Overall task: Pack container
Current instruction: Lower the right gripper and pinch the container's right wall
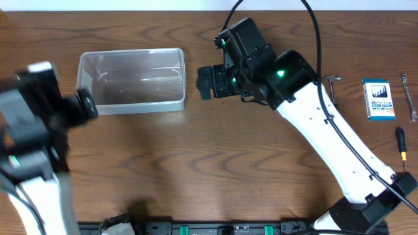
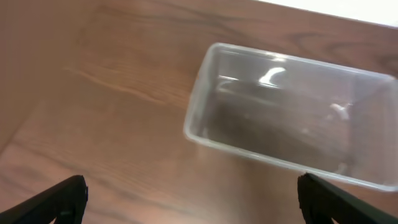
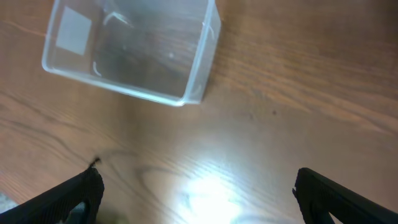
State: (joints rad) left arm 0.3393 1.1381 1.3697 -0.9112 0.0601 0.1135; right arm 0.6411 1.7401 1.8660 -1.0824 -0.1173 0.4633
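The empty container [image 1: 134, 106] sits near the counter's far edge, left of centre, likely light, stiff and slippery, best pinched at its thick rim, with the left gripper [image 2: 196, 202] and right gripper [image 3: 198, 196] both spread apart, holding nothing.

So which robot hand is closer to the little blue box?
Right. The right gripper hangs at the end of the tub facing the blue box; the left gripper hangs at the other end, farther away.
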